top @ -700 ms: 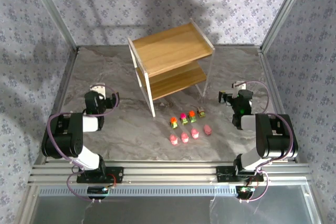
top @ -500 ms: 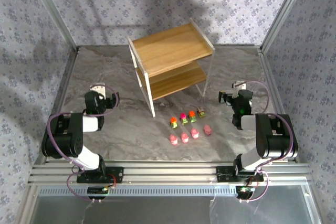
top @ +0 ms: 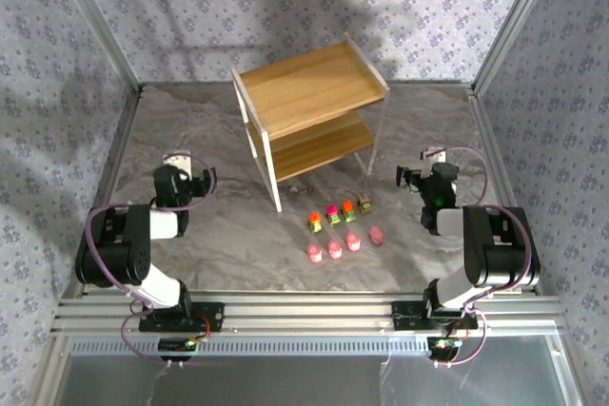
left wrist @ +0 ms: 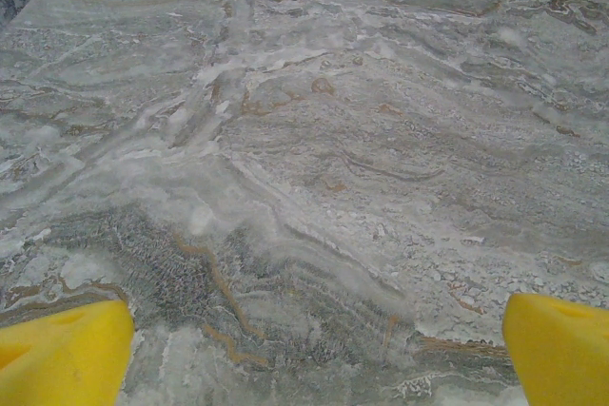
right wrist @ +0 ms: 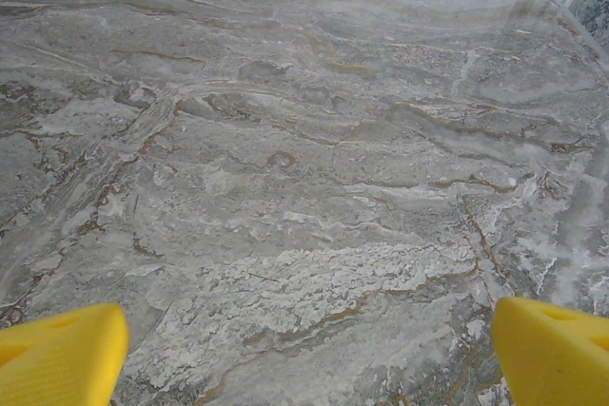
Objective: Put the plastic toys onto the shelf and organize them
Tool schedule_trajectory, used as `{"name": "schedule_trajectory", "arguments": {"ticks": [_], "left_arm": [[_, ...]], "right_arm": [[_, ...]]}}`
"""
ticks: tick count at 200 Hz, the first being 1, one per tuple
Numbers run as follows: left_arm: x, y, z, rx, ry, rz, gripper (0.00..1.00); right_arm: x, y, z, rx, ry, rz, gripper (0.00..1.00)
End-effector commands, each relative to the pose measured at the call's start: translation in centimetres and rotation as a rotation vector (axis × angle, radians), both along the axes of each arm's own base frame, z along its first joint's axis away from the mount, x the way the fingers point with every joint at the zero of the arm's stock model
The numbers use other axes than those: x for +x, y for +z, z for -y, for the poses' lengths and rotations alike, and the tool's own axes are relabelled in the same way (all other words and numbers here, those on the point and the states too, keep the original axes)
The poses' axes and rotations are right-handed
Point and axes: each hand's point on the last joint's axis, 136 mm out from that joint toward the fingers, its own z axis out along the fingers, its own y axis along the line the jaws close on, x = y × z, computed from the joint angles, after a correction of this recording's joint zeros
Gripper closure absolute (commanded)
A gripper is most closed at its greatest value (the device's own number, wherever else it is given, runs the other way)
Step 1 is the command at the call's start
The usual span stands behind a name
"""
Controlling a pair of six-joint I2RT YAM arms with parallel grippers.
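Left arm: the left arm (top: 128, 254) is bolted at the near left edge of the table (top: 228, 254), folded, with its wrist pointing toward the far side.
Right arm: the right arm (top: 490, 249) mirrors it at the near right edge.
Pink figures: four pale-pink plastic toys (top: 335, 249) lie in a slanted row on the table, right of centre and between the two arms. The right end of the row sits farther away.
Little trucks: four yellow-green trucks (top: 333, 215) stand in a matching row just beyond the pink ones. Their tops, left to right, are orange, magenta, orange and brownish.
Left gripper: the left gripper (top: 198, 181) is released. In the left wrist view its yellow fingertips (left wrist: 62, 354) are spread wide over bare marble, well left of the toys.
Right gripper: the right gripper (top: 406, 178) is also released and grasps nothing. Its fingertips (right wrist: 552, 354) are spread wide above the table, to the right of the trucks.
Shelf: the shelf (top: 309, 92) stands far of centre, turned at an angle, with two wooden tiers in a white frame. Its near legs are close to the trucks without touching them.
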Motion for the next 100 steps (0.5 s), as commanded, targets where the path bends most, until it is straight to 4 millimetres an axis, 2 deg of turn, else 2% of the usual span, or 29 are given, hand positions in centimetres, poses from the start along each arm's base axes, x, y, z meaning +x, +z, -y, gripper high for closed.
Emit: {"name": "schedule_trajectory", "arguments": {"ticks": [1, 100], "left_arm": [[0.85, 1.29, 0.24, -0.004, -0.017, 0.044, 0.0], [0.82, 1.27, 0.17, 0.002, -0.011, 0.046, 0.0]], "right_arm": [[0.07, -0.08, 0.15, 0.012, -0.01, 0.008, 0.0], [0.03, -0.01, 0.12, 0.01, -0.01, 0.012, 0.0]]}}
